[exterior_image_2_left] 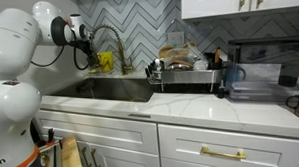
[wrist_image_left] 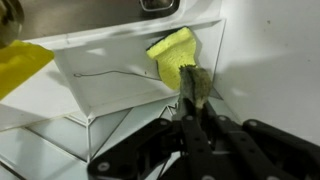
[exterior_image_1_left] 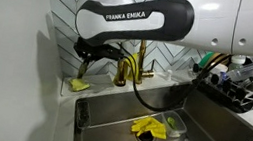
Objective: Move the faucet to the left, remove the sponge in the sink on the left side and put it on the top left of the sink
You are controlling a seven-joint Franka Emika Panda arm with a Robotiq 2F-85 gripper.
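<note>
The yellow sponge with a green scouring side (wrist_image_left: 176, 55) is at the white counter's back left corner beside the sink, also seen in both exterior views (exterior_image_1_left: 82, 85) (exterior_image_2_left: 105, 62). My gripper (wrist_image_left: 196, 98) is shut on another, worn greenish-brown sponge above it. It reaches down from the arm at the tiled wall (exterior_image_1_left: 83, 66) (exterior_image_2_left: 86, 53). The yellow sponge rests on the counter. The gold faucet (exterior_image_1_left: 133, 66) (exterior_image_2_left: 115, 34) stands behind the sink, just right of the gripper.
The steel sink (exterior_image_1_left: 221, 127) holds yellow gloves (exterior_image_1_left: 145, 128) and a small green item (exterior_image_1_left: 173, 121). A dish rack (exterior_image_1_left: 241, 83) (exterior_image_2_left: 190, 70) with dishes stands on the counter beside the sink. The chevron-tiled wall is close behind the gripper. A yellow object (wrist_image_left: 20, 65) lies at the wrist view's left edge.
</note>
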